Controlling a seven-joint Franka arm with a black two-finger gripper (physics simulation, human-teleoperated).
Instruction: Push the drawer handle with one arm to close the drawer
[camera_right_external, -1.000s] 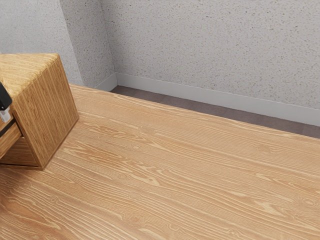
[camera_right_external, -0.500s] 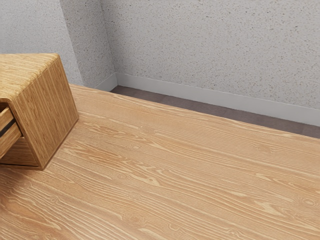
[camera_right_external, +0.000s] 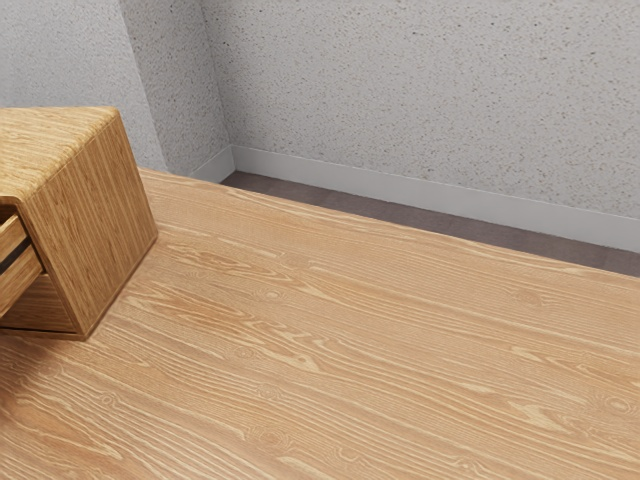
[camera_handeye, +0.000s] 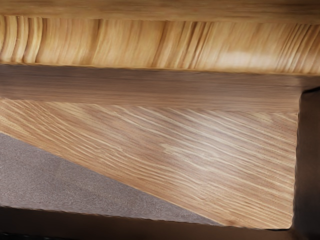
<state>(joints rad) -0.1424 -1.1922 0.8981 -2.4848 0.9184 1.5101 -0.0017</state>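
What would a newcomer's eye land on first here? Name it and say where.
The wooden cabinet at the exterior view's left stands out first, its drawer jutting open. Next comes the streaky-grained tabletop sweeping to the exterior view's right, with a speckled grey wall behind it.

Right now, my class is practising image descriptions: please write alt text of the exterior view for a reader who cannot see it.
An open drawer juts from a wooden cabinet, both cut off by the exterior view's left edge. The cabinet stands on a wood-grained table, with a speckled grey wall behind.
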